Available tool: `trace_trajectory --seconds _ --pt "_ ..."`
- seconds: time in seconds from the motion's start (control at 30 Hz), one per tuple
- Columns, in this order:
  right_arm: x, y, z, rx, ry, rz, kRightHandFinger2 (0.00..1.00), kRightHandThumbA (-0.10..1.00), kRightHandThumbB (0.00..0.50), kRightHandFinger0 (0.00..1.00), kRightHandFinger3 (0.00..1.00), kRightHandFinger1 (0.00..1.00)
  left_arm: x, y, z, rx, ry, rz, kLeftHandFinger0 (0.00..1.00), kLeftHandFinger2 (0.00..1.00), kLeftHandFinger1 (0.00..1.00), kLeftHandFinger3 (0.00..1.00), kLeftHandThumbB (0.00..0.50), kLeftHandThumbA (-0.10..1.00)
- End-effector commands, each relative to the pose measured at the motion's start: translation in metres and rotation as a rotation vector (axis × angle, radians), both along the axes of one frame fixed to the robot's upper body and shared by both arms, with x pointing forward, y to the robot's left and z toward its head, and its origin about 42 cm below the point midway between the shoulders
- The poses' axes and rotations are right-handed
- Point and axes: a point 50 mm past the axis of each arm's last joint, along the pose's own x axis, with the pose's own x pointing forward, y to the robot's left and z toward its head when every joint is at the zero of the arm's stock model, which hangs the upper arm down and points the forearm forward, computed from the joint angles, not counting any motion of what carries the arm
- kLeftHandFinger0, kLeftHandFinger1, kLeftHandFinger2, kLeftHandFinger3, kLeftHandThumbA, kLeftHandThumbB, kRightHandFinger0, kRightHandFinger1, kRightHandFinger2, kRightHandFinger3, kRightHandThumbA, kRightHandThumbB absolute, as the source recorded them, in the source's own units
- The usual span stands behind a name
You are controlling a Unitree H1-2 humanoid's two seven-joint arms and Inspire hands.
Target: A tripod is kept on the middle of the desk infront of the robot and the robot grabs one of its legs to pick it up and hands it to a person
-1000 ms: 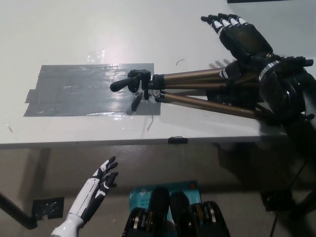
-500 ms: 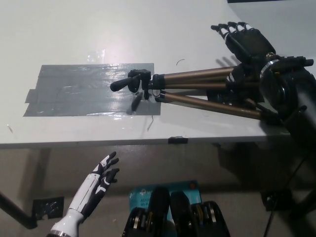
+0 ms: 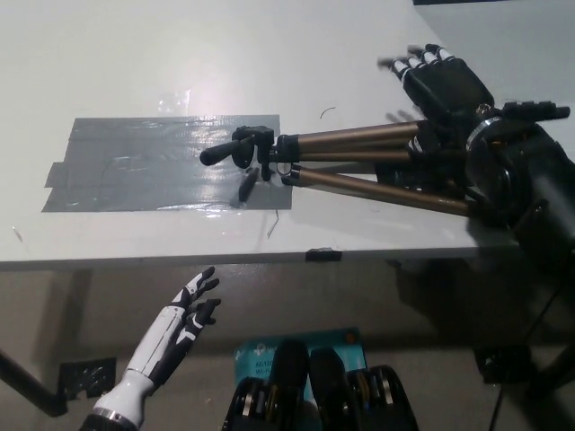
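Observation:
A folded tripod (image 3: 350, 160) with bronze legs and a black head lies on its side on the white desk (image 3: 269, 54), head pointing left over a grey taped patch (image 3: 135, 166). My black right hand (image 3: 440, 83) is closing, fingers partly curled, just above the far ends of the legs at the right; it holds nothing. The black right forearm hides the leg tips. My white left hand (image 3: 184, 319) rests open below the desk's front edge at the lower left.
The desk's front edge (image 3: 225, 258) crosses the picture below the tripod, with a small black clip (image 3: 323, 254) on it. A blue item (image 3: 269, 355) lies on the floor beneath. Black cables trail at the lower right.
My right hand has drifted slightly left and toward the tripod legs. The left hand has shifted a little higher and to the right.

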Motion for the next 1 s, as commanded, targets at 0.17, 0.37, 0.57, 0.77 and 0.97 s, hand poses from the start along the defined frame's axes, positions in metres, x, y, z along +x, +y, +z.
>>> trace_trajectory --seconds 0.17,0.37,0.57,0.77,0.97 --pt "-0.002 0.022 0.036 0.068 -0.703 0.221 0.77 -0.10 0.298 0.00 0.71 0.27 0.007 0.002 0.012 0.045 -0.060 -0.054 0.73 0.89 0.80 1.00 0.120 1.00" --pt "-0.003 0.021 0.034 0.118 -0.754 0.250 0.72 -0.10 0.263 0.00 0.71 0.21 0.009 0.003 0.013 0.061 -0.069 -0.063 0.71 0.85 0.76 1.00 0.092 1.00" --pt "-0.002 0.017 0.044 0.107 -0.808 0.265 0.68 -0.10 0.268 0.00 0.71 0.21 0.012 0.002 0.017 0.066 -0.072 -0.067 0.70 0.83 0.74 1.00 0.089 1.00" --pt "-0.002 0.015 0.072 0.127 -0.856 0.277 0.51 -0.10 0.265 0.00 0.44 0.04 0.014 0.001 0.018 0.060 -0.083 -0.073 0.66 0.79 0.70 1.00 0.059 1.00" --pt "-0.007 0.019 0.119 0.144 -0.947 0.317 0.80 -0.10 0.216 0.00 0.27 0.14 0.019 0.001 0.022 0.063 -0.080 -0.083 0.65 0.79 0.69 1.00 0.065 1.00"
